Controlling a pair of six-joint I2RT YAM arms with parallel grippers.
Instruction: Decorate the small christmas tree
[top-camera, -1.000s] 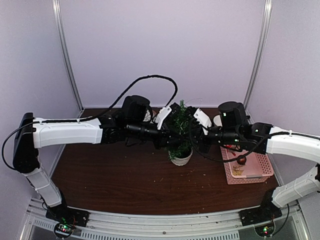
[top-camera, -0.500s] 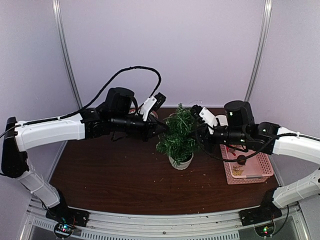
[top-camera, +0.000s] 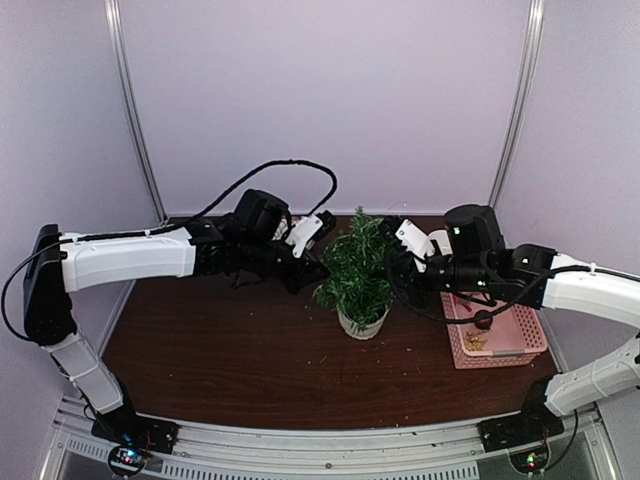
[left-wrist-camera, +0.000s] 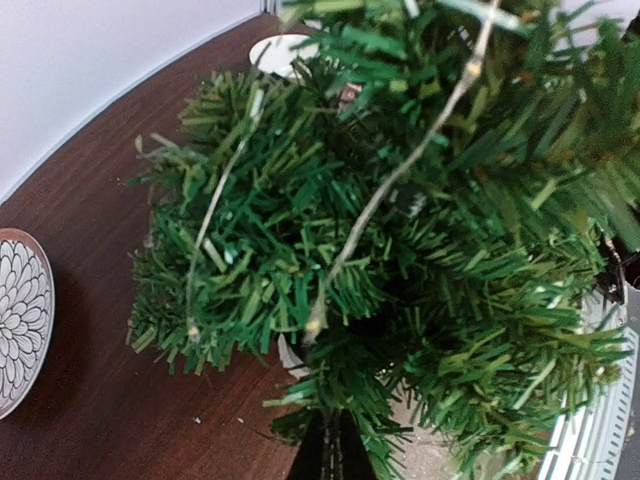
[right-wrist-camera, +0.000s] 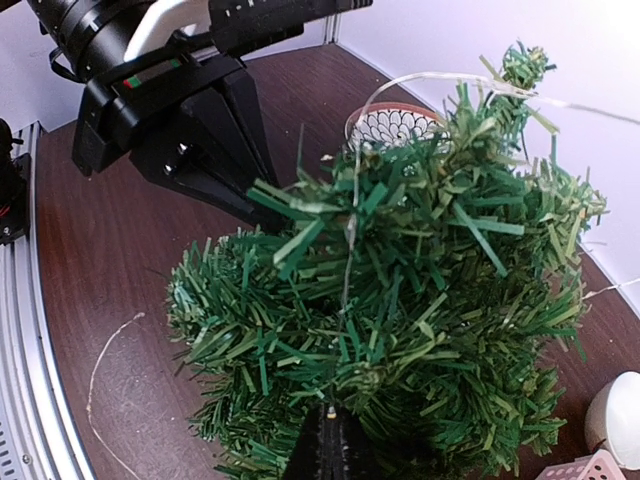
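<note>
The small christmas tree (top-camera: 356, 268) stands in its white pot (top-camera: 362, 323) mid-table and fills both wrist views (left-wrist-camera: 400, 260) (right-wrist-camera: 420, 300). A thin light string (left-wrist-camera: 400, 170) with tiny bulbs lies draped over its branches (right-wrist-camera: 347, 250). My left gripper (top-camera: 318, 270) is at the tree's left side; in its wrist view the jaws (left-wrist-camera: 335, 448) are shut, the string leading down toward them. My right gripper (top-camera: 393, 268) is at the tree's right side, shut (right-wrist-camera: 330, 440) on the string, which rises from its tips.
A pink basket (top-camera: 520, 345) with ornaments stands at the right edge. A patterned plate (left-wrist-camera: 15, 320) (right-wrist-camera: 395, 125) and a white cup (top-camera: 437, 240) (left-wrist-camera: 285, 50) sit behind the tree. A loose stretch of string (right-wrist-camera: 100, 370) lies on the brown table.
My left gripper pulled up and away to the left of the tree, then came back down to its left side. My right gripper backed off slightly to the right.
</note>
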